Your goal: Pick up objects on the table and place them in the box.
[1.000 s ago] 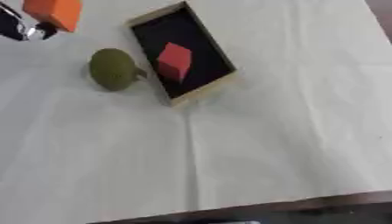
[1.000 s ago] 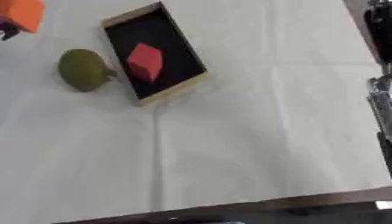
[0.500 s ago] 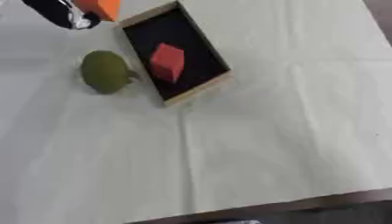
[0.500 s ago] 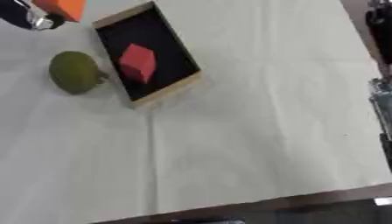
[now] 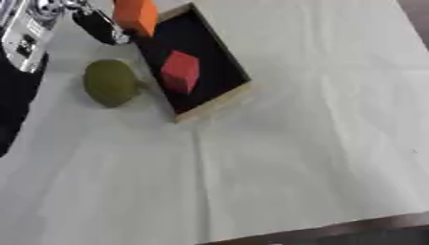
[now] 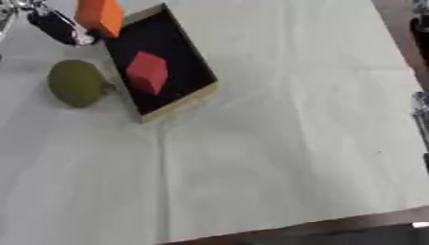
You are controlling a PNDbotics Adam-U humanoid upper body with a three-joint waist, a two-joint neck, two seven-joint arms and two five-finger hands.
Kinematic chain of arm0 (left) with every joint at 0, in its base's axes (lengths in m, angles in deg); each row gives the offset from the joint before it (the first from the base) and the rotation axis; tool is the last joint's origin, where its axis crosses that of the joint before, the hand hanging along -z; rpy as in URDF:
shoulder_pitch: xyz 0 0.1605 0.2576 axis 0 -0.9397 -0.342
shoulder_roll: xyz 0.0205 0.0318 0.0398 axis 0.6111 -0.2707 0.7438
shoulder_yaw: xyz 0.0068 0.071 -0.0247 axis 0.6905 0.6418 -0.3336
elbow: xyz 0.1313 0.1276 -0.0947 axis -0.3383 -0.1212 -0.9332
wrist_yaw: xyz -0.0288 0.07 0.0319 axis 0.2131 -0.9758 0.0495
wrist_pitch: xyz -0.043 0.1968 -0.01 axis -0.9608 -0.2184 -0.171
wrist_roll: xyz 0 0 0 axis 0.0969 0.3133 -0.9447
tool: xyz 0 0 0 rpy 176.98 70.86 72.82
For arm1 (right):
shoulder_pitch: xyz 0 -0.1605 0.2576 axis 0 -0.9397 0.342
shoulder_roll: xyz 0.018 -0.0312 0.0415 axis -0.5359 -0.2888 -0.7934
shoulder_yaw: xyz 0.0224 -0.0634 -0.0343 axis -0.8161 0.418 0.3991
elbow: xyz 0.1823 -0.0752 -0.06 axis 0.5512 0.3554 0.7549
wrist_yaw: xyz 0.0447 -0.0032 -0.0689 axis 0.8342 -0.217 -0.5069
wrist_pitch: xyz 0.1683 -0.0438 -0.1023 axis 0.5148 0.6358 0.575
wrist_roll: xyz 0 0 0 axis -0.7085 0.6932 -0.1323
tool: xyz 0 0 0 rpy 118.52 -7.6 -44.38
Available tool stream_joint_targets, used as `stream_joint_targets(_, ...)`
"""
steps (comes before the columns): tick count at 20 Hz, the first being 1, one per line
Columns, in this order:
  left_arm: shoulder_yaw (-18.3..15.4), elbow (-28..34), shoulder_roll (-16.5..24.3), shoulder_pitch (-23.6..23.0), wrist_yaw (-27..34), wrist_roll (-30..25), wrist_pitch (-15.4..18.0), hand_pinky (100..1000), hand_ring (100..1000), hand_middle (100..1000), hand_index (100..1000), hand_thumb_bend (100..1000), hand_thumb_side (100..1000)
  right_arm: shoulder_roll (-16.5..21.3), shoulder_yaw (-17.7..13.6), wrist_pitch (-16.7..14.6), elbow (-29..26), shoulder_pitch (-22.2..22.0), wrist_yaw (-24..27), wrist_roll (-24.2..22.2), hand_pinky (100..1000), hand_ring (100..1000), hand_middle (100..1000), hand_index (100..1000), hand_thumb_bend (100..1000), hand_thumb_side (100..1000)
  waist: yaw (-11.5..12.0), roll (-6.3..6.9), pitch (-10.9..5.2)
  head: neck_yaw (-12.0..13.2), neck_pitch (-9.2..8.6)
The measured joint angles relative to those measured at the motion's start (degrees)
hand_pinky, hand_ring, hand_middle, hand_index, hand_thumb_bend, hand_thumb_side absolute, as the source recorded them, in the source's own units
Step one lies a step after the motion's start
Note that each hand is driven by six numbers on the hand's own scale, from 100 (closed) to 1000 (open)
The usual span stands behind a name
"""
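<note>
A shallow wooden box [image 5: 214,104] with a black inside lies askew at the upper left of the table. A red cube [image 5: 179,71] rests in it. An orange block [image 5: 137,15] hangs over the box's far left corner, held by my left hand [image 5: 97,27], whose dark fingers are curled on the block's left side. A green pear-like fruit [image 5: 109,83] lies on the cloth just left of the box. At the right edge of the right eye view a silver and black part of my right hand [image 6: 421,107] shows; nothing more of it can be made out.
A pale cloth [image 5: 293,143] covers the table, with creases running across it. The table's dark front edge [image 6: 335,229] shows at the bottom. My left forearm [image 5: 23,43] fills the upper left corner.
My left hand has carried the orange block to the right, from beyond the fruit to above the box's far corner. The camera has also shifted a little.
</note>
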Motion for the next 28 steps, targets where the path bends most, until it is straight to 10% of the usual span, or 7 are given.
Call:
stream_joint_targets(10,0.0,-2.5,-2.52,0.93,-2.03,2.55,0.18,755,638,547,698,294,100,-0.61,0.27,0.14,0.0,0.58,0.62,-0.47,855,786,774,887,100,666,-1.03,0.47,0.59,0.75,-0.85)
stream_joint_targets(18,0.03,-3.9,-2.96,0.94,-5.9,1.92,0.88,939,900,853,936,629,144,-0.97,0.41,0.21,0.0,0.6,0.86,-0.78,855,786,773,888,100,667,-1.46,0.82,0.73,0.89,-0.9)
stream_joint_targets(28,-0.01,-4.24,-2.96,0.94,-9.16,1.96,1.46,940,911,841,929,625,179,-0.99,0.41,0.23,0.0,0.6,0.95,-0.82,856,785,772,888,100,666,-1.47,0.88,0.73,0.86,-0.89)
